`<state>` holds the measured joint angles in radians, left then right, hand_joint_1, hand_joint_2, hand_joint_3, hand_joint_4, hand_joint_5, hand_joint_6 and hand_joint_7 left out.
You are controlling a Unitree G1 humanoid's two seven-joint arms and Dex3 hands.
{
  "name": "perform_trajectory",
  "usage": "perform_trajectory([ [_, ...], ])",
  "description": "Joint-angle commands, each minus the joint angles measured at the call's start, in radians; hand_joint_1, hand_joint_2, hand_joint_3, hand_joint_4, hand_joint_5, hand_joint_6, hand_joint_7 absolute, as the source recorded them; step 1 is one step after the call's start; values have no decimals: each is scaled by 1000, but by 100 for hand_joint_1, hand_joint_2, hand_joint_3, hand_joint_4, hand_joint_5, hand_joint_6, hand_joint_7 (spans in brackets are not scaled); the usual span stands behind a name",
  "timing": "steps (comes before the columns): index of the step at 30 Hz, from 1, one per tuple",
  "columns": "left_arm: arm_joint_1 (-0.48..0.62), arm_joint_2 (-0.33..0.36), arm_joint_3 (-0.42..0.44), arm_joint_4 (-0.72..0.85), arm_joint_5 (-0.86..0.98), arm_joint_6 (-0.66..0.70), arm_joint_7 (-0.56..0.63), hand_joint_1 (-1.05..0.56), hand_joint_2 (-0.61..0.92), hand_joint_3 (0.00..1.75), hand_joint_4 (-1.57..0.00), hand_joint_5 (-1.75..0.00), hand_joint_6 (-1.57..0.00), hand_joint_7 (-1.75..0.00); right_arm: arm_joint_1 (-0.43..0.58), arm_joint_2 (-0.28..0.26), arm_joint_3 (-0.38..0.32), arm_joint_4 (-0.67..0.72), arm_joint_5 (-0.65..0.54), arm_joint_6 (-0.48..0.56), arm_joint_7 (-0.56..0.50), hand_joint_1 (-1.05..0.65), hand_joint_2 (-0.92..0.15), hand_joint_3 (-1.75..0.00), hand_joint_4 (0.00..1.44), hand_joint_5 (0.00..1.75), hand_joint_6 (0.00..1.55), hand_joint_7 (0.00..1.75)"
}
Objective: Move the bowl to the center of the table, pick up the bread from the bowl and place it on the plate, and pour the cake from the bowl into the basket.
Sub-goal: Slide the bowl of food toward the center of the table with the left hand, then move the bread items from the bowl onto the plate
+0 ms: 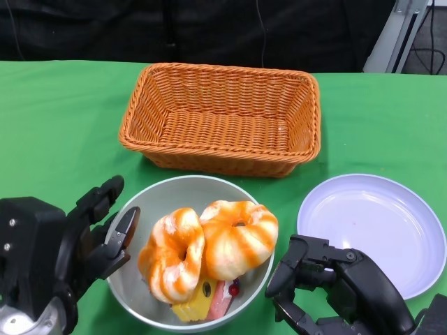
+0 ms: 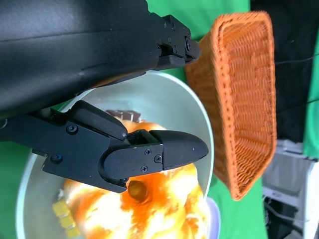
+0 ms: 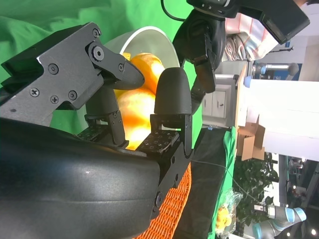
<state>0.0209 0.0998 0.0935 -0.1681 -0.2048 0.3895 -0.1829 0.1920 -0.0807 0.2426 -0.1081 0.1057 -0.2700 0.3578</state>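
green table [image 1: 56,118], basket [image 1: 223,118], bowl [image 1: 150,199], plate [image 1: 374,230]

Orange, green, white and black across the table.

The bread [image 1: 206,248] is orange streaked with white swirls; the cake [image 1: 209,296] beneath shows yellow and pink with a small red spot; the bowl [image 1: 178,192] is pale grey-white; the basket [image 1: 223,115] is orange woven wicker, its weave in fine ribbed rows; the plate [image 1: 374,230] is plain white with a faint lilac tint; the tablecloth [image 1: 56,125] is solid green; the left hand [image 1: 91,234] and right hand [image 1: 328,283] are matte black.
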Motion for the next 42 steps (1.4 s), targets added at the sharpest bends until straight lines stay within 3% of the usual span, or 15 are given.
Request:
perform_trajectory([
  [1,15,-9,18,13,18,-87,27,-69,92,57,-17,-7,-21,-4,3,-6,-13,-4,8,-1,-1,-2,-52,-102,69,155,72,124],
  [13,38,-21,22,37,70,-276,57,-73,92,44,-27,-10,-34,-6,8,-12,-23,-10,16,-7,4,-2,-53,-101,68,154,72,123],
  [18,19,-14,34,119,108,-411,74,-73,92,40,-41,-15,-42,-8,2,-16,-35,-15,26,-17,11,-1,-53,-102,68,155,71,123],
  [23,-44,-36,97,288,70,-604,81,-58,92,22,-70,-19,-69,-9,1,-29,-48,-27,21,-47,30,-2,-53,-101,68,151,70,122],
  [31,-123,-19,148,505,113,-896,131,-41,92,15,-92,-25,-85,-11,6,-57,-53,-73,7,-38,34,-4,-52,-96,70,141,71,118],
  [37,-174,13,167,628,166,-1010,187,-24,92,14,-99,-28,-96,-14,3,-69,-54,-83,2,-48,34,-4,-51,-95,71,138,73,114],
  [38,-185,24,169,657,177,-1032,192,-19,92,17,-103,-34,-101,-15,2,-71,-55,-86,-4,-51,32,-4,-51,-95,71,138,73,114],
  [40,-208,47,172,722,206,-1080,210,-11,92,22,-96,-71,-113,-18,-1,-76,-54,-92,-21,-65,29,-5,-50,-95,72,137,73,113],
  [42,-223,59,170,766,221,-1114,223,-8,92,25,-91,-91,-117,-23,-3,-78,-53,-95,-26,-74,30,-7,-50,-95,72,136,73,111],
])
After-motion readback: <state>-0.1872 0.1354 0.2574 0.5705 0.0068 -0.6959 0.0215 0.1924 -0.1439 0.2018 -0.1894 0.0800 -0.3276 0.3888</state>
